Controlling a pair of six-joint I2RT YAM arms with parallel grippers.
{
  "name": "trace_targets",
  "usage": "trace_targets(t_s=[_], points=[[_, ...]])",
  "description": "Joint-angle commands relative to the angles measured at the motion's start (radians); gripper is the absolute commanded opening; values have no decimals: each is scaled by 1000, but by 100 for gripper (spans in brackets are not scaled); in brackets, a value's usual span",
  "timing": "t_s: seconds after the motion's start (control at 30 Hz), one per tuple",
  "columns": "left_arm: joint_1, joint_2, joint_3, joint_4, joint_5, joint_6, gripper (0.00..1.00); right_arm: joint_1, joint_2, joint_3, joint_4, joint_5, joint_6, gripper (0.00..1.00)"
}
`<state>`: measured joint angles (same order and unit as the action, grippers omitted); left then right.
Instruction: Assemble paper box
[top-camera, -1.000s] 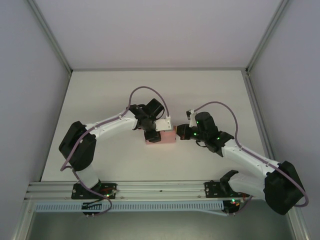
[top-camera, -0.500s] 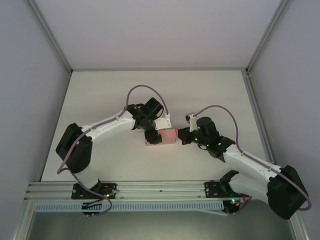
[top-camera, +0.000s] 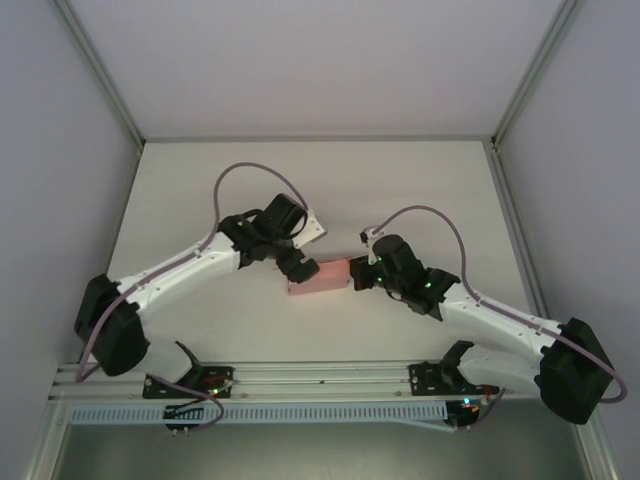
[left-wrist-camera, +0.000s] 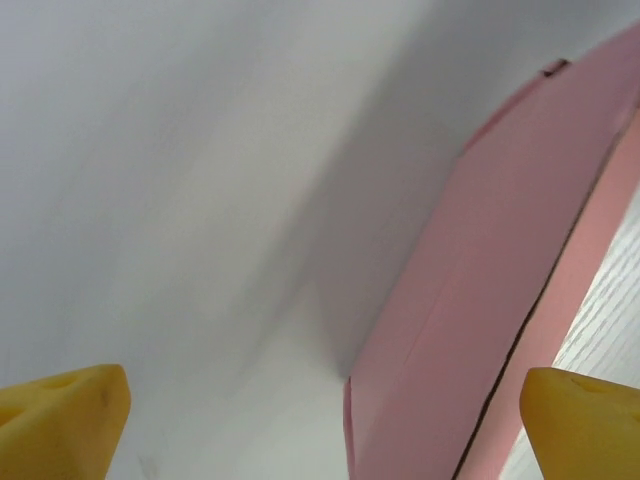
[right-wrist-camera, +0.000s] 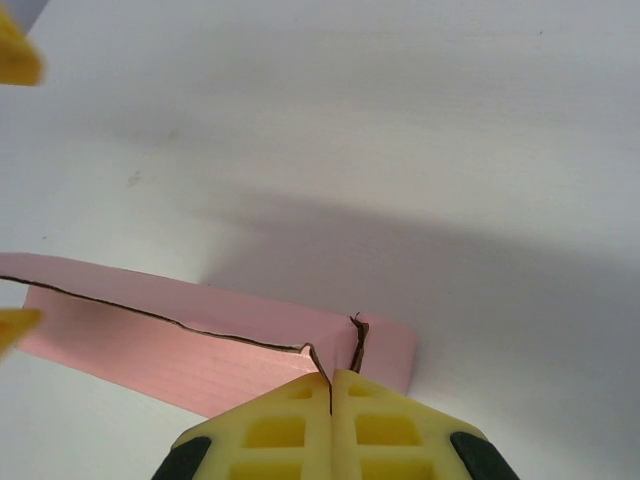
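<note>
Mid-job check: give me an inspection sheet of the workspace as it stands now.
Surface: white table, flat.
Job's things: pink paper box, folded up, lying between the two arms.
Clutter: nothing seen.
Hands: left hand open at the box's left end; right hand shut, tips at the box's right end flap.
Cables: purple cables, one looping over each wrist, off the box.
Surroundings: grey walls; metal rail along the near edge.
</note>
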<state>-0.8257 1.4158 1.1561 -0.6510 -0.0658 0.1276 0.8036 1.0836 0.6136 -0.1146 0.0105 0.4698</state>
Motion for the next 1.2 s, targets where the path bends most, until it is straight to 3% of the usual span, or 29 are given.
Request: trace_targets(t_s=[0.0,0.07,0.2,0.3,0.6,0.73,1.0,1.17], points=[[7,-110,-88,-4,-47,-231,100,17,20,45,-76,69,29,0],[12,-162,-139,13,-46,-225,98,19,44,66,-99,65,35,0],[20,-180,-165,31,1,-226,71,19,82,103,-131,50,55,0],[19,-167,-166,29,12,-221,60,19,87,115,-134,49,63,0],[20,-120,-157,7,47,-195,44,20,106,134,-159,36,72,0],[21,-104,-147,1,34,-202,25,19,104,132,-158,31,73,0],[21,-74,-117,-12,62,-272,0,21,108,112,-134,28,90,0],[21,-76,-98,-1,83,-467,0,47,118,93,-101,55,132,0]])
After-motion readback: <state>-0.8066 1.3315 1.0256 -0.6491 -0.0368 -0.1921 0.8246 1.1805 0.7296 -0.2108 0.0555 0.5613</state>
